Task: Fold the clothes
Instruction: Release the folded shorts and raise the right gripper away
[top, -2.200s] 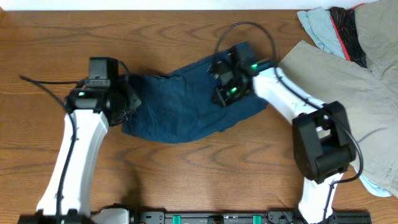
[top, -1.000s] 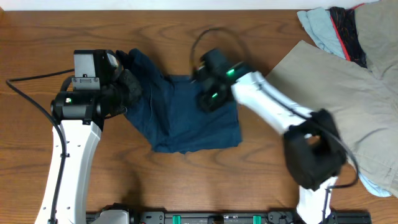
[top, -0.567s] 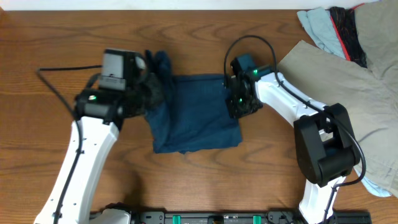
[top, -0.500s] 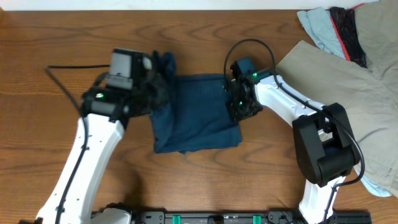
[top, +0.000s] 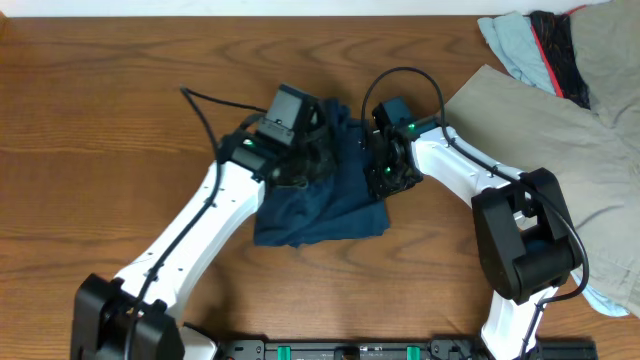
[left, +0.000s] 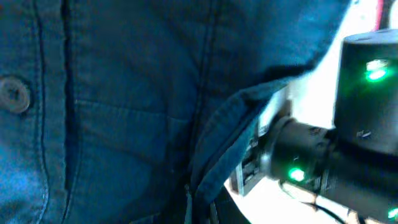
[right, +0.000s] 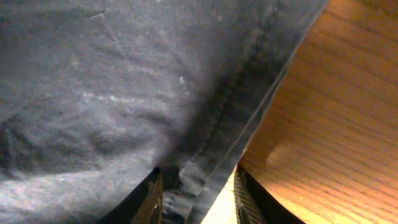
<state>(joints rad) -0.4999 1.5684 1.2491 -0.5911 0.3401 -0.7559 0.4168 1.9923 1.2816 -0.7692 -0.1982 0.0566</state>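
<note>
Across a brown wood-grain table (top: 120, 80), with a khaki garment (top: 560, 130) and a light blue cloth (top: 510, 45) heaped at the far right. At the table's middle, rumpled and partly doubled over, the shorts (top: 330, 205).

From the near left, stretched in a long diagonal toward the middle, with the left gripper (top: 318, 150) clamped tight on a bunched fold of the shorts above their far left part. From the near right, elbow bent high, wrist turned leftward, with the right gripper (top: 383, 178) low over the shorts' right edge.

Seen only from the left wrist: denim filling the view, a button (left: 13, 93), a seam, and the other arm's green-lit housing (left: 348, 149) just beyond. Seen only from the right wrist: fingers (right: 152, 193) partway apart, straddling the stitched hem (right: 249, 93), with a pale sliver of gap beside the right one and bare wood to the right.
</note>
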